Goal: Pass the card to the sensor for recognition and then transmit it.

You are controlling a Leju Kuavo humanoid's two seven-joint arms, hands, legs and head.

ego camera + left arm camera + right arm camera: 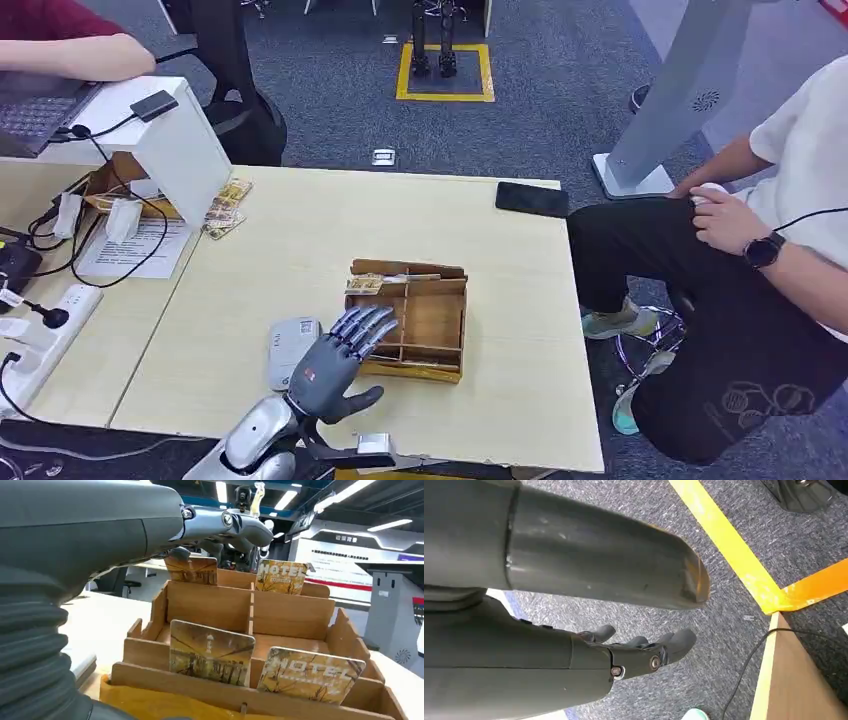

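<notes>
So the dark grey left hand [335, 362] is hovering with fingers spread, holding nothing, right by the compartmented wooden card rack [432, 322], probably lining up on the yellowish hotel cards [212, 652] standing in its slots.

Card rack [430, 325] mid-table, sensor [290, 350] just left of it, phone [532, 199] at far edge.
</notes>
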